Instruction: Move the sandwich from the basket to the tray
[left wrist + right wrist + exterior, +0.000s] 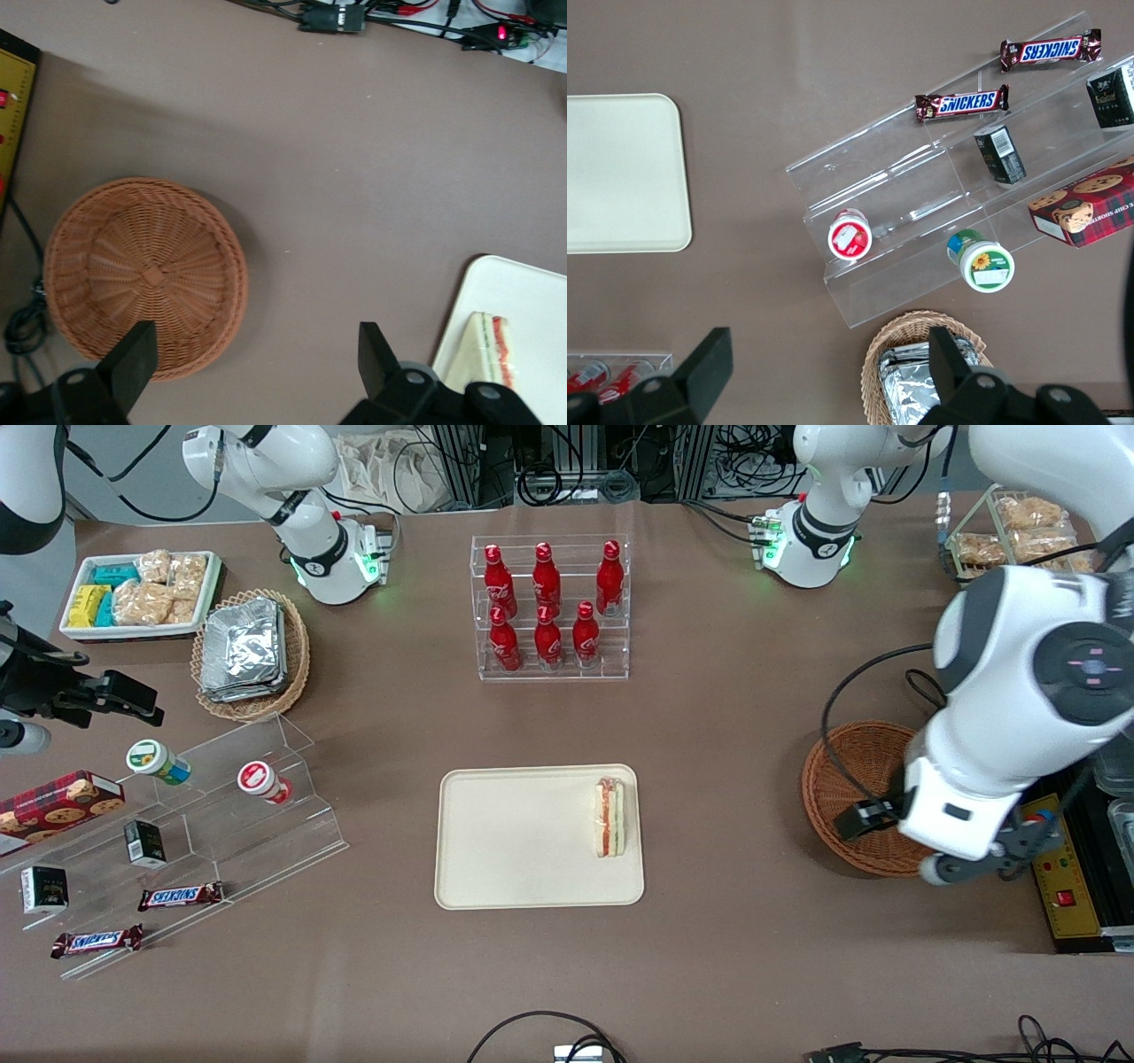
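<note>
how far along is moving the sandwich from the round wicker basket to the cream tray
Looks done: the triangular wedge sandwich rests on the cream rectangular tray, and the round reddish-brown wicker basket is empty. Nothing is in hand: the left gripper hovers open over the basket. Nothing appears left.

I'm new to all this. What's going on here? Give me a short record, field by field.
sandwich: on the tray, near its edge toward the working arm's end
tray: mid-table, holds only the sandwich
basket: empty, toward the working arm's end of the table
gripper: open, holding nothing, above the table between basket and tray
task state: sandwich appears delivered
</note>
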You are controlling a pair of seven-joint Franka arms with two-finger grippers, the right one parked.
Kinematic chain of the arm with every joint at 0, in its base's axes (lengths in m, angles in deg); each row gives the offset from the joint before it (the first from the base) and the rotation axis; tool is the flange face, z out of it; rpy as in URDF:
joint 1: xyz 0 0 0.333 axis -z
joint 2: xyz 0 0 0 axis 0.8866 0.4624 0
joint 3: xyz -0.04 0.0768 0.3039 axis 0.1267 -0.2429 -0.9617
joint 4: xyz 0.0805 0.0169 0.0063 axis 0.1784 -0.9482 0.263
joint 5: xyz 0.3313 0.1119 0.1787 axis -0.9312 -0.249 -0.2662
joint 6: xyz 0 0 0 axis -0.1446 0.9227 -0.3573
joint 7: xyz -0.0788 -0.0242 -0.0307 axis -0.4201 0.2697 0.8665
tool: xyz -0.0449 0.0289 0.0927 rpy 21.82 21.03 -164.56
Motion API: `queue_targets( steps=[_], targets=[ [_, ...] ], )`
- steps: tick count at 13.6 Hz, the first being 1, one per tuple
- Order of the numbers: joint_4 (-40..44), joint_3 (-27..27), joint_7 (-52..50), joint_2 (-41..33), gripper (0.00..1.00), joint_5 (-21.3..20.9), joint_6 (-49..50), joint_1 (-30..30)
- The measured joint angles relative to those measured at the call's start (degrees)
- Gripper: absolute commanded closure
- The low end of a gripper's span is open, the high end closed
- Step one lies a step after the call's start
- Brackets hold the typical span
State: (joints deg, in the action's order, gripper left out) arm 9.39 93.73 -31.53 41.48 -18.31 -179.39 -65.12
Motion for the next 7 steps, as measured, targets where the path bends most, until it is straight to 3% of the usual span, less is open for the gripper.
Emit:
queue_targets(
  steps=[7],
  targets=[
    [-1.07,-2.43,14.82,-6.55,0.0,6.71,3.51,-7.44]
  ],
)
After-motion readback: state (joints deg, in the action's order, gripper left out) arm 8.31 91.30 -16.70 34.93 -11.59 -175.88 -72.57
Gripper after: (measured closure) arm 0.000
